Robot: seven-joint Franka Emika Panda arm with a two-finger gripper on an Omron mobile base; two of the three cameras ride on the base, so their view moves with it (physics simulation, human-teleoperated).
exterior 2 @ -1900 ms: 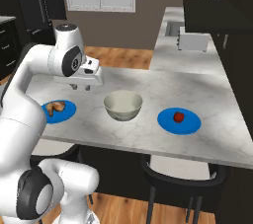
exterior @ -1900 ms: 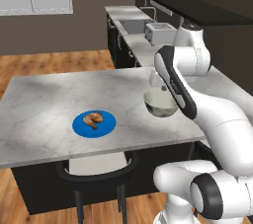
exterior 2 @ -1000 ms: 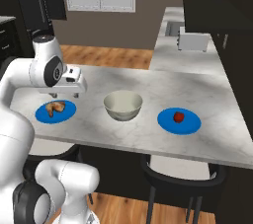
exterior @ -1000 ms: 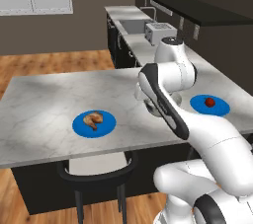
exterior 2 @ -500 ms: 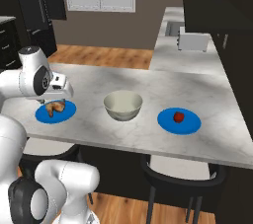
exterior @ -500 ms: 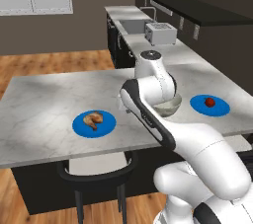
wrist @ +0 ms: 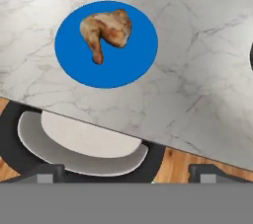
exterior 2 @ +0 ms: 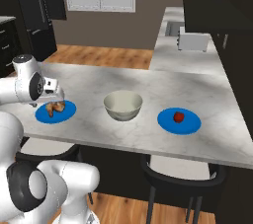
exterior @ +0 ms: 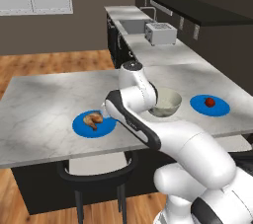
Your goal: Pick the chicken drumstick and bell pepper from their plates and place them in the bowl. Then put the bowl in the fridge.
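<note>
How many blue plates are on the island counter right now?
2. One blue plate sits near the counter's front edge and holds the chicken drumstick. The other blue plate lies on the far side of the bowl and holds the bell pepper. None looks hidden.

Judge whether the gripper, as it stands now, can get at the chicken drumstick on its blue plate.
Probably yes. The open gripper hangs well above the counter and off to the side of the chicken drumstick, which lies bare on the blue plate with nothing over or beside it.

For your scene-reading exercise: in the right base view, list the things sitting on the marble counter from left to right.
Chicken drumstick on its blue plate → bowl → bell pepper on the second blue plate.
</note>
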